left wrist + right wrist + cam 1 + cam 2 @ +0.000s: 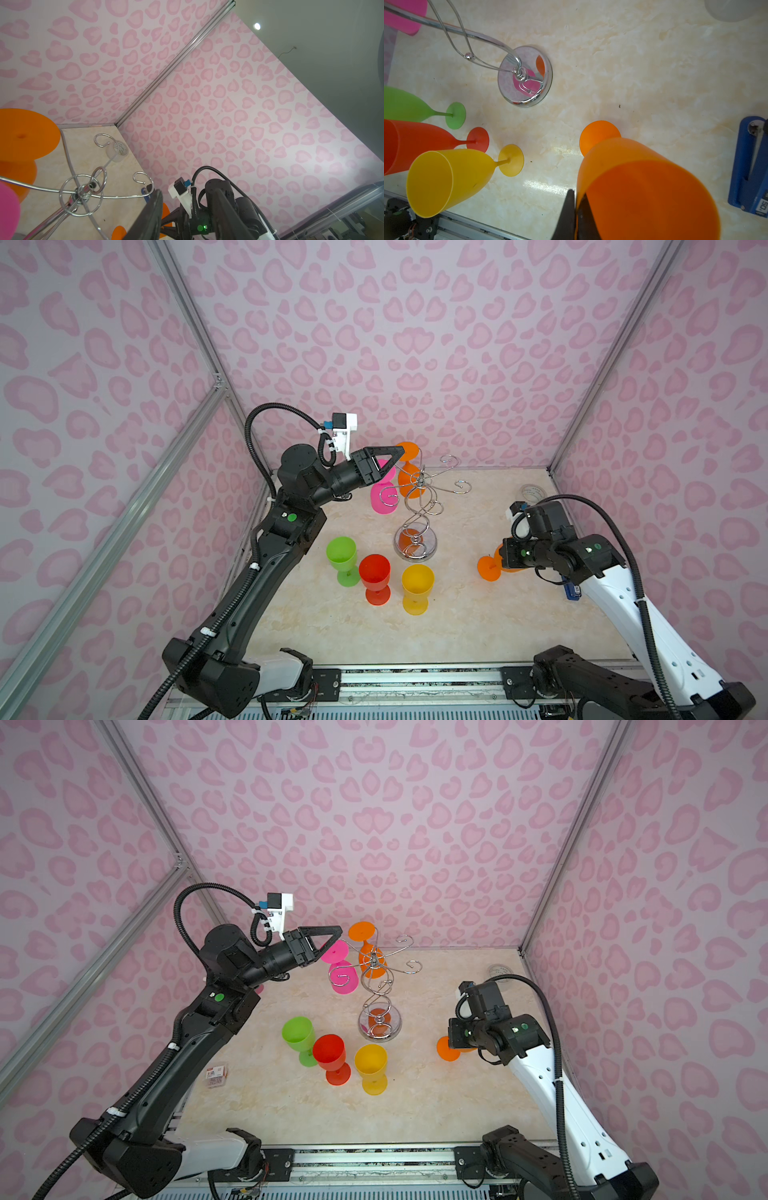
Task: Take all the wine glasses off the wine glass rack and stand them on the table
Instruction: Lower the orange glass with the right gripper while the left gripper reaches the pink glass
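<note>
The chrome wine glass rack [415, 545] stands mid-table, its hook arms spread at the top [83, 193]. Two wine glasses hang upside down from it, one pink [382, 499] and one orange [409, 477]. My left gripper [398, 454] is raised beside the pink glass's foot [334, 950]. It is open, and nothing lies between its fingers [149, 216]. On the right, my right gripper [576, 194] is shut on the rim of another orange wine glass [643, 182]. That glass is tilted, its foot [488, 568] low by the tabletop.
Green [341, 556], red [375, 572] and yellow [417, 585] glasses stand upright in front of the rack. A clear tape roll [532, 491] sits at the back right. A blue device [749, 166] lies near the right arm, and a small packet [216, 1075] by the left arm.
</note>
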